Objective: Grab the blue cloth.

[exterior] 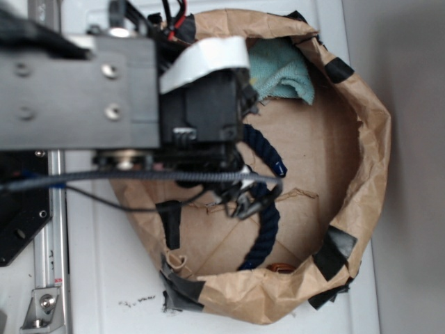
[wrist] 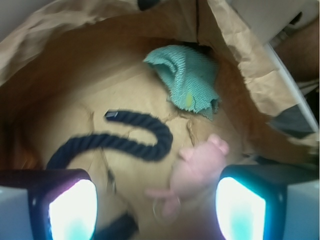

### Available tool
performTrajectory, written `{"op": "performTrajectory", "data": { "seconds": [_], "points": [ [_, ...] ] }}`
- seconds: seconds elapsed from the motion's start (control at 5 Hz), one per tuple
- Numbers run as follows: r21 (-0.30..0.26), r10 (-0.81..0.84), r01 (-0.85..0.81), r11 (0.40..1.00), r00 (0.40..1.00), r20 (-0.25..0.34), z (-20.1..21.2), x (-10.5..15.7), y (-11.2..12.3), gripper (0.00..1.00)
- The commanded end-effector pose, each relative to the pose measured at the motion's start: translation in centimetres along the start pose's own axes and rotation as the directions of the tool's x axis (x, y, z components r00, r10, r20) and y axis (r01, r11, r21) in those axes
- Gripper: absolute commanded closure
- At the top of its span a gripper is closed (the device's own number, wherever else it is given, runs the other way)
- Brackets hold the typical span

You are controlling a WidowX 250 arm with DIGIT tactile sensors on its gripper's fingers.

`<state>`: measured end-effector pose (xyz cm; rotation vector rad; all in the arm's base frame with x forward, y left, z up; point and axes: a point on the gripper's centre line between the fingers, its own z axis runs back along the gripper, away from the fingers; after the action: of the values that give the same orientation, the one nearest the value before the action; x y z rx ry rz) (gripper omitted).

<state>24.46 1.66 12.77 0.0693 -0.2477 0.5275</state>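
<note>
The blue cloth (wrist: 189, 81) is a pale teal terry towel with a yellowish spot, lying crumpled against the far wall of a brown paper bin. In the exterior view the blue cloth (exterior: 284, 71) shows at the bin's top, beside the arm. My gripper (wrist: 156, 210) is open and empty, its two lit fingers wide apart at the bottom of the wrist view. It hangs above the bin floor, well short of the cloth. A pink plush toy (wrist: 196, 167) lies between the fingers, nearer the right one. In the exterior view the fingers are hidden under the arm.
A thick dark navy rope (wrist: 125, 141) curls across the bin floor left of the toy; it also shows in the exterior view (exterior: 268, 209). The brown paper bin wall (exterior: 368, 160) with black tape patches rings everything. A beige rubber band (wrist: 165, 209) lies by the toy.
</note>
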Motion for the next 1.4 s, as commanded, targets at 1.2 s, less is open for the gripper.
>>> {"op": "performTrajectory", "data": {
  "seconds": [1.2],
  "points": [
    [0.239,0.06,-0.078,0.968,0.995,0.083,-9.9,7.0,3.5,0.0]
  ]
}}
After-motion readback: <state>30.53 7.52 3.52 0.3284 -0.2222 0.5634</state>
